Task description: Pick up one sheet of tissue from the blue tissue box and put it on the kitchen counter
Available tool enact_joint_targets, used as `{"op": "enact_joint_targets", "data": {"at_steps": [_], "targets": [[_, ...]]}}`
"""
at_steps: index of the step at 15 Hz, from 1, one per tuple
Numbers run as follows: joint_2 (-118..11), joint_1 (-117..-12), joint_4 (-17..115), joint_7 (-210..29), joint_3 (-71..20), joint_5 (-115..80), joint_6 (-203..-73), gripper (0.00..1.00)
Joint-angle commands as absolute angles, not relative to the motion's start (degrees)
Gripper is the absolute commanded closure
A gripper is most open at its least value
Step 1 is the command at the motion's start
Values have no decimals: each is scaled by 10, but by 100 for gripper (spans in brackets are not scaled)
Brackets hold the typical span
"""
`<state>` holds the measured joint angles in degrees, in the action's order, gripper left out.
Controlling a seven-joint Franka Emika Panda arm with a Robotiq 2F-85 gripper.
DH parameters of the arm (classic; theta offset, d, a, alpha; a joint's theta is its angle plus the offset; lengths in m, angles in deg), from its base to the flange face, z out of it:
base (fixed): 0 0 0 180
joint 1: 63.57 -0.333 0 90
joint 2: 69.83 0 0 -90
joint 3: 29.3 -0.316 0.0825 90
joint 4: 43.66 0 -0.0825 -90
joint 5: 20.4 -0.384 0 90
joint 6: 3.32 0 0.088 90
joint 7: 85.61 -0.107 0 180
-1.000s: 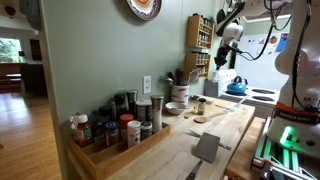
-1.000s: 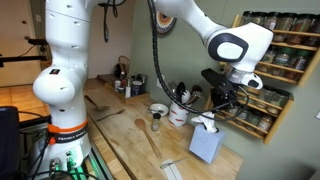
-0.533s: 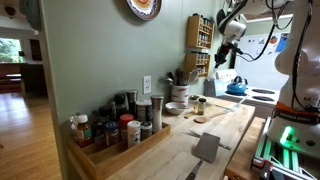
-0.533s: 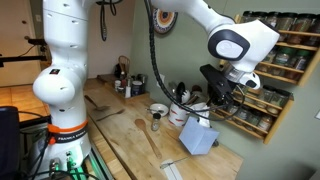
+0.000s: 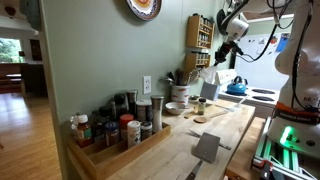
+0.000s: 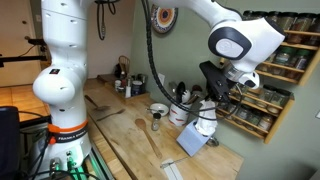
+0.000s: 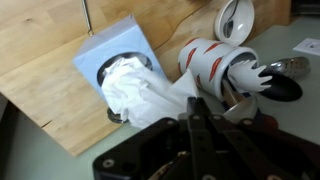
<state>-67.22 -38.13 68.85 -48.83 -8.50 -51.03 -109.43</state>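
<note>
Wooden counter (image 6: 122, 127), green wall (image 5: 100, 50), spice rack (image 6: 285, 60)

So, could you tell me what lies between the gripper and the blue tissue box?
A white tissue stretches from the opening of the blue tissue box up to the gripper. The wrist view shows it most clearly.

My dark metal gripper (image 7: 195, 108) showed blurred, cropped at bottom; crumpled white tissue (image 7: 140, 92) hid the opening of the blue cardboard box (image 7: 108, 45).
</note>
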Motion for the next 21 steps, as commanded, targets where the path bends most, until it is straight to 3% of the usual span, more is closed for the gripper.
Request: {"op": "enact_joint_targets", "data": {"at_steps": [1,2,3,4,9,10,11,12,13,14,15,16,17,21], "targets": [[-679,-383,694,-488,-77,-523,-1091,100],[-681,-388,706,-525,-77,-484,-1166,100],[-676,-380,689,-475,-76,-540,-1078,100],[-678,-386,698,-507,-77,-512,-1128,100],[-709,-382,704,-473,-72,-552,-1096,100],[-720,-387,716,-503,-73,-516,-1148,100],[-727,-383,708,-460,-69,-556,-1089,100],[-738,-390,724,-515,-72,-503,-1182,100],[-741,-386,711,-469,-65,-545,-1108,100],[-749,-391,724,-512,-68,-505,-1178,100],[-753,-390,713,-459,-59,-557,-1098,100],[-759,-394,724,-498,-65,-524,-1152,100],[-761,-395,716,-464,-58,-553,-1099,100],[-758,-404,727,-502,-65,-520,-1139,100]]}}
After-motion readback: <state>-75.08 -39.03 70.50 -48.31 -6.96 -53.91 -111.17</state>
